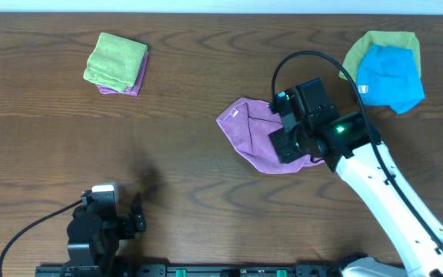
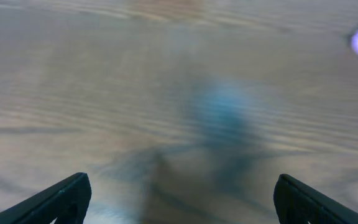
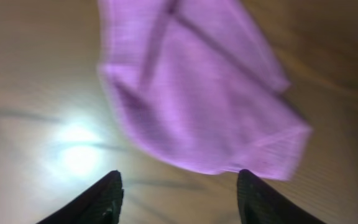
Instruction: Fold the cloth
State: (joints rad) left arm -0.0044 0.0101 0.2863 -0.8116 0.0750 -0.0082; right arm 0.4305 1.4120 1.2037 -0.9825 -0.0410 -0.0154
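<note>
Your lilac cloth (image 1: 256, 135) lies crumpled on the desk (image 1: 206, 46), a little right of the middle, well apart from every edge. It is not flat: in the right wrist view one flap is turned over the rest, and a hemmed corner points toward the right. A small white tag (image 1: 234, 115) shows near its left-hand corner.

Your right tool (image 3: 179, 176) hangs over the right part of the cloth. Its jaws stand wide apart with nothing between them, and the cloth's near hem lies just ahead of the fingertips (image 3: 109, 190). They do not touch the fabric, though how high they hang, you cannot tell from these views.

Your left tool (image 2: 182, 190) sits near the front left corner of the desk, jaws also spread wide and holding nothing. Its view is blurred, with only bare wood beneath it.

Toward the far left corner a folded green cloth (image 1: 115, 60) rests on a folded purple cloth (image 1: 133, 83). Toward the far right corner a blue cloth (image 1: 389, 77) lies on a lime-green cloth (image 1: 360, 50).
</note>
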